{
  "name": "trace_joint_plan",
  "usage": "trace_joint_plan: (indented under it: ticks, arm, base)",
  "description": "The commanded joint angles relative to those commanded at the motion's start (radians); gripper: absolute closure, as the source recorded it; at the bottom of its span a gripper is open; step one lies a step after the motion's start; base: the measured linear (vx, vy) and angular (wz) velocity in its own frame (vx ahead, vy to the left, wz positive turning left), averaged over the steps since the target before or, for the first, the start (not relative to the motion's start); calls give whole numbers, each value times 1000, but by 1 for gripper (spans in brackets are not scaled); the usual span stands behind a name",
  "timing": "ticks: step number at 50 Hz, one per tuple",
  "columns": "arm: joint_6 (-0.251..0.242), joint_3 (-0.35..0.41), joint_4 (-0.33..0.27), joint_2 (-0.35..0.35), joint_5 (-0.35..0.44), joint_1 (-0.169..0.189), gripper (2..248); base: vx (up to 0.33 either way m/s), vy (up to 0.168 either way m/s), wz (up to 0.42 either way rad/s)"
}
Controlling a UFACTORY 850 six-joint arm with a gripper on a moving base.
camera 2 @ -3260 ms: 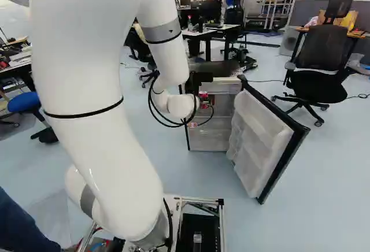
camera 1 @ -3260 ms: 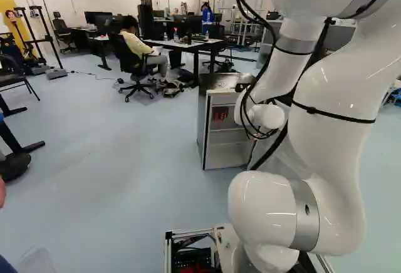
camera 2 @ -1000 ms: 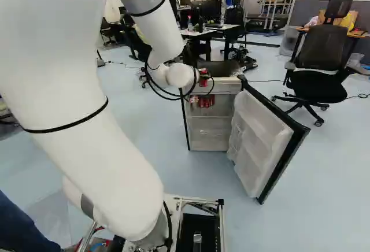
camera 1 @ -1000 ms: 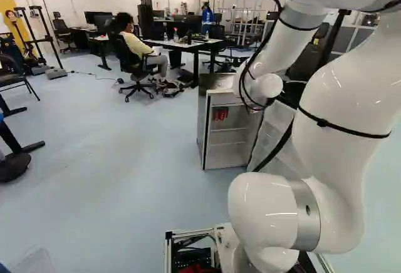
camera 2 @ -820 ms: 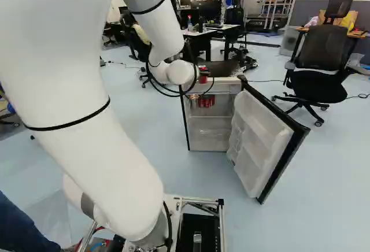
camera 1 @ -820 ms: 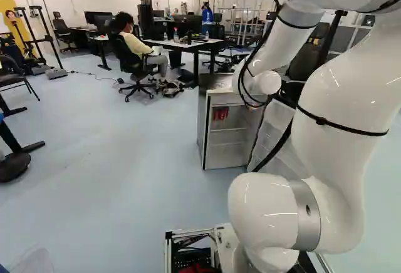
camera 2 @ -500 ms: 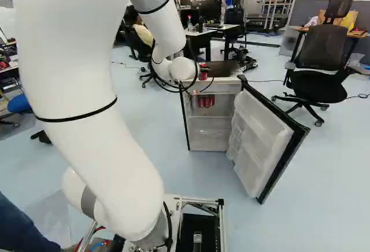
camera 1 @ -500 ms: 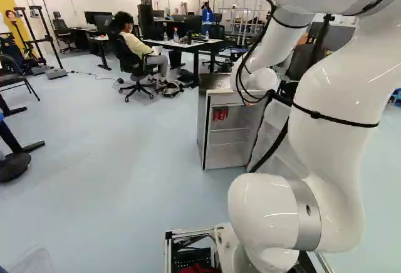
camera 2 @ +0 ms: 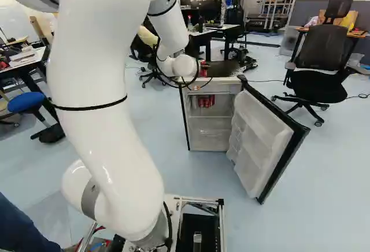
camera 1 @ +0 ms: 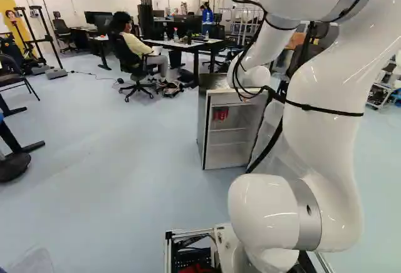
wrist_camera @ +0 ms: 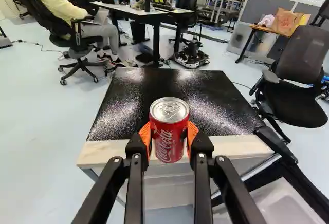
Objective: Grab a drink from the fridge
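Observation:
In the right base view my gripper (camera 2: 200,75), partly hidden by the arm's wrist and cables, is at the fridge's (camera 2: 222,85) top front edge. The wrist view shows the gripper (wrist_camera: 169,141) shut on a red drink can (wrist_camera: 169,126), an orange pad on either side. The can is upright, its silver lid uppermost, in front of the fridge's black top (wrist_camera: 164,93). The fridge door (camera 2: 263,142) stands wide open. Several red cans (camera 2: 206,100) are inside on the upper level.
The open door reaches out toward the base on the fridge's right. Behind the fridge are a desk (wrist_camera: 136,14) and a small wheeled robot (wrist_camera: 191,54). An office chair (camera 2: 324,76) stands beyond the door; a seated person is farther back on the left.
The arm has shifted, lifting the gripper and held can from the upper front of the fridge opening to its top edge. The base and the door have stayed put.

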State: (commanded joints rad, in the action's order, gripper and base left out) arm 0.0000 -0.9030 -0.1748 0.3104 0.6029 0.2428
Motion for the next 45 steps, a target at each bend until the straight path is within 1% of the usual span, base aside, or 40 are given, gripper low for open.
trace_joint_plan:
  ticks: [34,45]
  arm:
    - [0,-181,74,148,0,-25,158]
    - [0,-229,97,185,-1,-29,158]
  base:
    - [0,0,0]
    - [0,0,0]
